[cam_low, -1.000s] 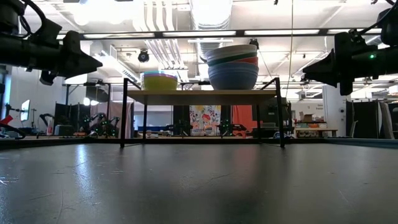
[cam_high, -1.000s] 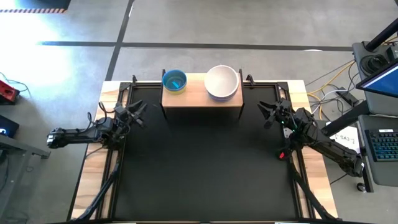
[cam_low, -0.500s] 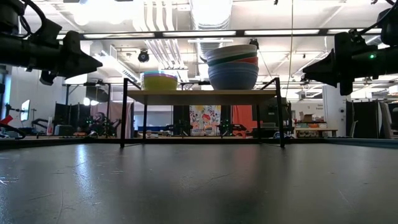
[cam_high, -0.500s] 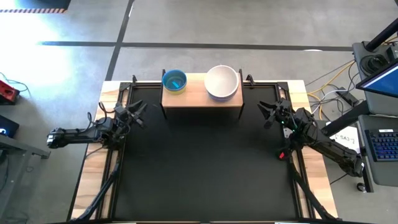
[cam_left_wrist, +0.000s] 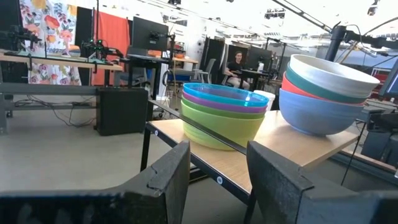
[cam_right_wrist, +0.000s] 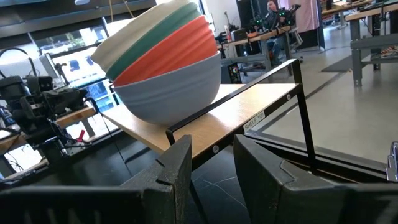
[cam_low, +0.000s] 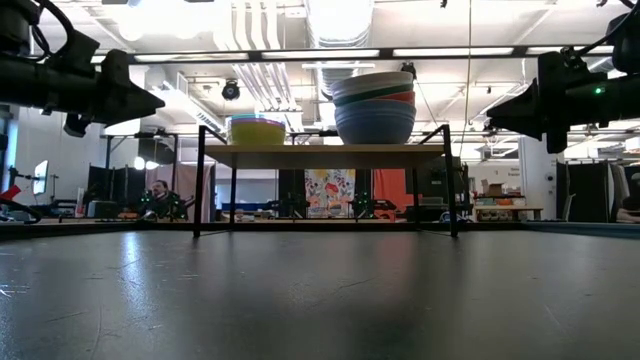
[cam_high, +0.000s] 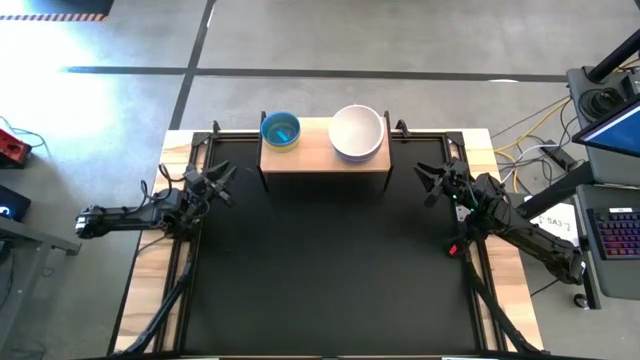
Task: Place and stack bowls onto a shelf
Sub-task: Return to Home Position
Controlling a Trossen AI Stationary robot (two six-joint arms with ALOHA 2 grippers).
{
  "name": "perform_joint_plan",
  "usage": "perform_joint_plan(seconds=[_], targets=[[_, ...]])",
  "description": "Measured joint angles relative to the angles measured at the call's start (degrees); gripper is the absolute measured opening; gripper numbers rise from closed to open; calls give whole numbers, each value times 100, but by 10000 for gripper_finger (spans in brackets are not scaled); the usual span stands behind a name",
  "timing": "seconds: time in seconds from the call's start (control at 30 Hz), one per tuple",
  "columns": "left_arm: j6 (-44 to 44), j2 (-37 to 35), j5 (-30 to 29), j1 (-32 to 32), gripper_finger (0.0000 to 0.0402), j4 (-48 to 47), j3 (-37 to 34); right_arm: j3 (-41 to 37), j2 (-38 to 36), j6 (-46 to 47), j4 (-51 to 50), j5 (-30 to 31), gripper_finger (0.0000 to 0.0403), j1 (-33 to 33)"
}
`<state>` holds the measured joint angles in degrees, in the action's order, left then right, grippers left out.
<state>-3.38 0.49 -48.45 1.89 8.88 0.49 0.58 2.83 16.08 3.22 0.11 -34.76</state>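
Note:
The wooden shelf (cam_high: 322, 155) stands on black legs at the table's far edge. Two stacks of bowls rest on it. The small stack (cam_left_wrist: 222, 115) has a blue bowl on top, then magenta, green and yellow. The large stack (cam_right_wrist: 163, 68) has a white bowl on top, then teal, red and lavender-blue. My left gripper (cam_high: 226, 178) hovers open near the table's left side, off the shelf's left end. My right gripper (cam_high: 428, 182) hovers open near the table's right side, off the shelf's right end. Both are empty.
The black tabletop (cam_high: 325, 270) lies in front of the shelf between the arms. Wooden strips (cam_high: 152, 285) edge the table. A laptop (cam_high: 622, 225) and cables sit beyond the right edge. People sit far off in the room behind.

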Motion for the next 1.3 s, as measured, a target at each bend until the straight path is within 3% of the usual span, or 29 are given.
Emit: perform_joint_plan(seconds=[1.3], targets=[[-2,2,-2,0,142,0,76,0,0,0,0,0,109,0]])
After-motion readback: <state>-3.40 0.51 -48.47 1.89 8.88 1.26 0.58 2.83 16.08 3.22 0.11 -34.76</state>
